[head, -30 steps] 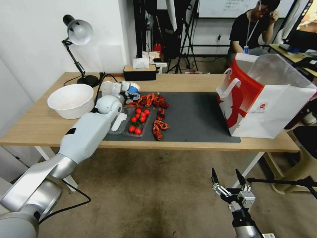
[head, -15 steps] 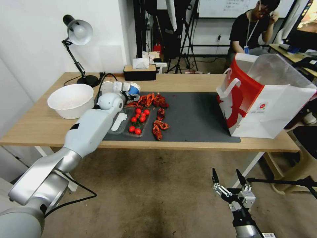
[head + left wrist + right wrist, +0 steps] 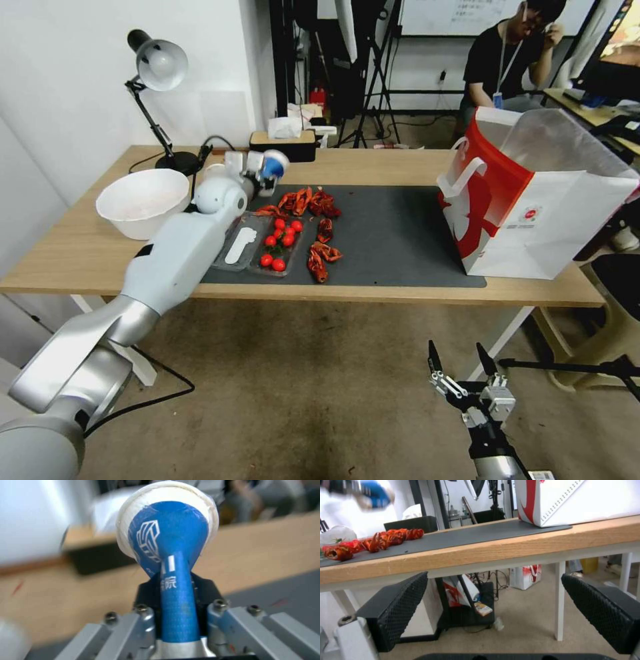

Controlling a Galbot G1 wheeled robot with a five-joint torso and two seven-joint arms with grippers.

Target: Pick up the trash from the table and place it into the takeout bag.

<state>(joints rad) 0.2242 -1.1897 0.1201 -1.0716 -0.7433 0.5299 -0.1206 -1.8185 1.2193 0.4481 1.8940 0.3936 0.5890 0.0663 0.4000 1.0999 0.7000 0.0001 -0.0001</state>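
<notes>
Left pincer [image 3: 263, 175]: raised above the back left part of the bench [image 3: 373, 163], closed on the blue-and-white paper cup [image 3: 273, 162]; from the head view its fingers are mostly hidden by the wrist and the cup.
Blue-and-white paper cup: in the left wrist view [image 3: 170, 537] it is squashed flat between the fingers, its white rim bulging out at the far end; printed white marks on its side are only partly readable.
Right pincer [image 3: 460, 367]: low in front of the bench, below its edge, fingers spread wide with nothing between them; in the right wrist view the two black textured pads [image 3: 400, 605] stand well apart.
Takeout bag [image 3: 533, 200]: upright at the right end of the dark mat [image 3: 393, 233], mouth open; its inside cannot be made out, and the right wrist view cuts it off to a lower corner [image 3: 573, 500].
Beige bowl [image 3: 143, 200]: on the bench at the left, partly covered by the left arm.
Clear tray [image 3: 280, 250]: on the mat, holding small red tomatoes; a wrapped white spoon [image 3: 240, 243] lies just beside it, its left part hidden by the arm.
Red scraps [image 3: 320, 227]: scattered over the mat; too small to tell exactly what they are.
</notes>
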